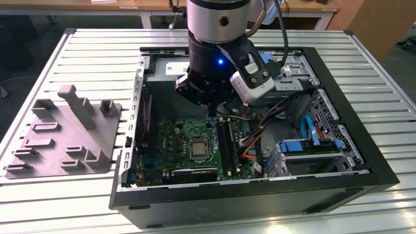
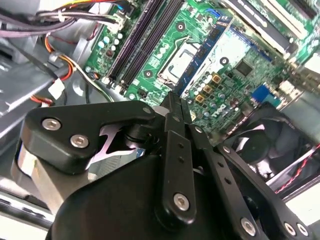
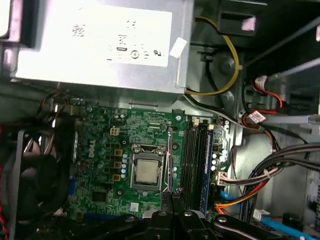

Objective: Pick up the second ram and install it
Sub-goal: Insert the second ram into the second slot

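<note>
Gripper (image 1: pixel 213 112) is seen pinched shut, second ram visibly held; the ram (image 1: pixel 224 140) is judged not yet seated, lengthwise above the board.

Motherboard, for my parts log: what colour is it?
Green motherboard, best in the first wrist view.

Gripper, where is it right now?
In the exterior view the gripper hangs inside the open computer case, over the motherboard, close to the processor socket and the memory slots.

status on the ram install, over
hand shut on the second ram, over the motherboard next to the socket rails. second ram: not in the rails yet. cables bunched beside the rails, clear of the hand.
</note>
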